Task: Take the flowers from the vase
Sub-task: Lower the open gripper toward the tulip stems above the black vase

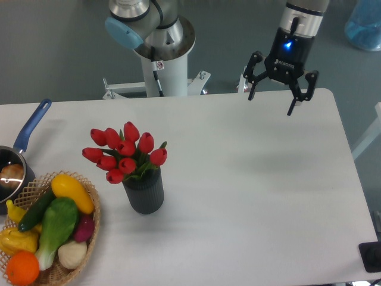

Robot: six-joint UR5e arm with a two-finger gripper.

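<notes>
The flowers, a bunch of red tulip buds with green leaves, stand upright in the vase, a small dark grey ribbed cylinder left of the table's middle. My gripper hangs in the air over the table's far edge, well to the right of and behind the flowers. Its black fingers are spread wide apart with nothing between them, and a blue light glows on its body.
A wicker basket of colourful vegetables and fruit sits at the front left corner. Behind it a blue-handled saucepan lies at the left edge. The arm's white base stands behind the table. A dark object sits at the front right corner.
</notes>
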